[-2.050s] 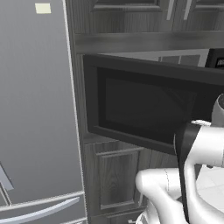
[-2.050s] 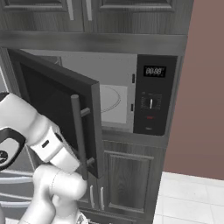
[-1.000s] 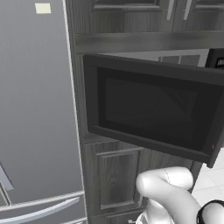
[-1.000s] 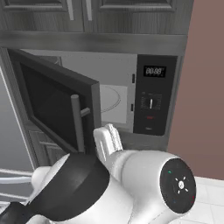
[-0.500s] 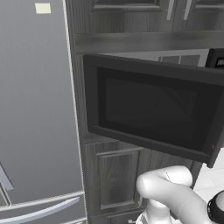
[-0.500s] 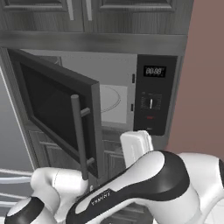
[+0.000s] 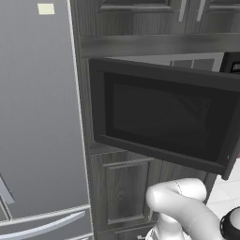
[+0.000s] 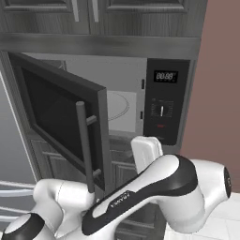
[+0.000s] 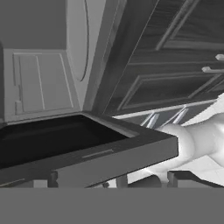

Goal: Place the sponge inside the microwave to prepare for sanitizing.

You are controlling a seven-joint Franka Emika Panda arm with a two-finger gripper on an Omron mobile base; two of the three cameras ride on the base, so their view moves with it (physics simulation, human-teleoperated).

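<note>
While the microwave [image 8: 117,105] stands with its dark glass door [image 8: 61,124] swung wide and its light grey cavity bare, the sponge cannot be found in any view, so its whereabouts cannot be told. The gripper [image 9: 109,179] hangs close beside the open door, finger tips [image 9: 181,177] set wide apart and holding nothing. A sponge would likely be light, soft and springy; a gentle pinch across its short sides, mid-length, should hold it without crushing. The vertical bar handle [image 8: 84,145] juts near the arm.
</note>
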